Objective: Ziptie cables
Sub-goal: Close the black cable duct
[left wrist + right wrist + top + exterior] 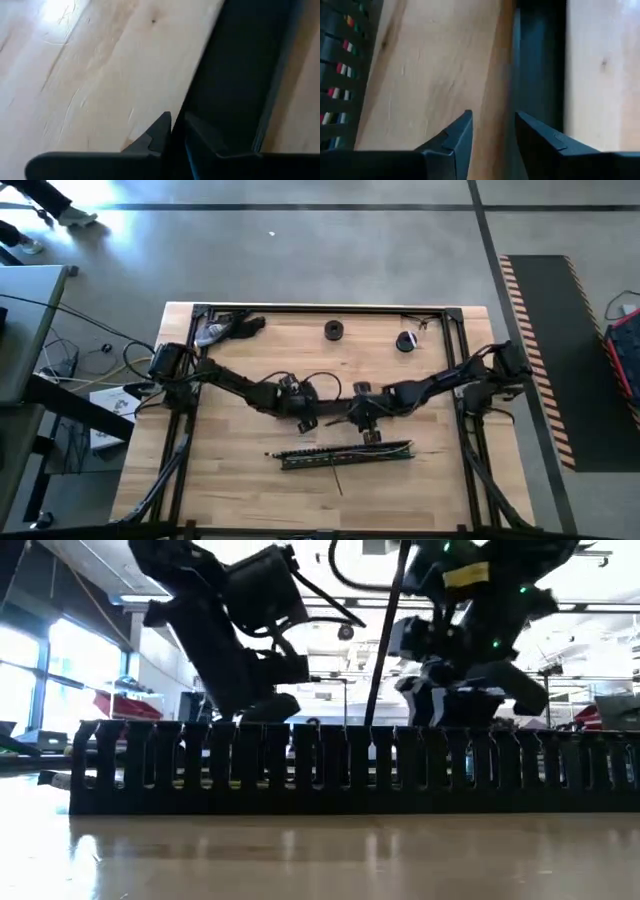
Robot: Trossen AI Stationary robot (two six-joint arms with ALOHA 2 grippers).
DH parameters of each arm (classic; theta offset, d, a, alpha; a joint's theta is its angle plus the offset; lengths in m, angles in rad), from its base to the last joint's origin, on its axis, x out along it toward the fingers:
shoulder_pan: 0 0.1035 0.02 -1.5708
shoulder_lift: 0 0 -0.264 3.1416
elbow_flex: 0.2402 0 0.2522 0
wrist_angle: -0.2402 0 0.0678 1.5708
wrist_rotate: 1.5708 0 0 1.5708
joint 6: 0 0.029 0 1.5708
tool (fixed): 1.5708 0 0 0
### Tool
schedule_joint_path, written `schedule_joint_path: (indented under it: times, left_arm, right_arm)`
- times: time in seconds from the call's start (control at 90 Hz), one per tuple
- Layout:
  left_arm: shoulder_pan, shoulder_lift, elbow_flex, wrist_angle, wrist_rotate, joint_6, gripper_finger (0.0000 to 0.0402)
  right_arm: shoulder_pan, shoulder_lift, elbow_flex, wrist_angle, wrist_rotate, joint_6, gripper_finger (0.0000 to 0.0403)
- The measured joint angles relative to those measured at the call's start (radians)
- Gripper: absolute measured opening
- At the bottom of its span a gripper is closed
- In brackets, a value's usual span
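The wooden surface (230, 470) carries both dark arms reaching toward its middle, with the long black slotted channel (347, 454) lying just in front of them. The cables (345, 450) lie along that channel as a pale bundle, their coloured strands showing through its slots in the right wrist view. The left gripper (306, 423) hangs near the channel's left part with fingers (159, 132) nearly closed on nothing, and the right gripper (371, 437) hovers just behind the channel, right of its middle, its fingers (457, 137) parted and empty.
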Motion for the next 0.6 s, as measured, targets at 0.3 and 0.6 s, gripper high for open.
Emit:
schedule_joint_path:
  times: [0.3, 0.6]
  left_arm:
    - [0.009, 0.001, -0.001, 0.019, 0.005, 0.070, 0.0023]
    - [0.007, 0.001, -0.001, 0.032, 0.012, 0.103, 0.0023]
  right_arm:
    - [-0.071, 0.043, 0.000, 0.016, 0.001, -0.064, 0.0111]
    - [-0.117, 0.066, 0.000, 0.069, -0.029, -0.149, 0.0109]
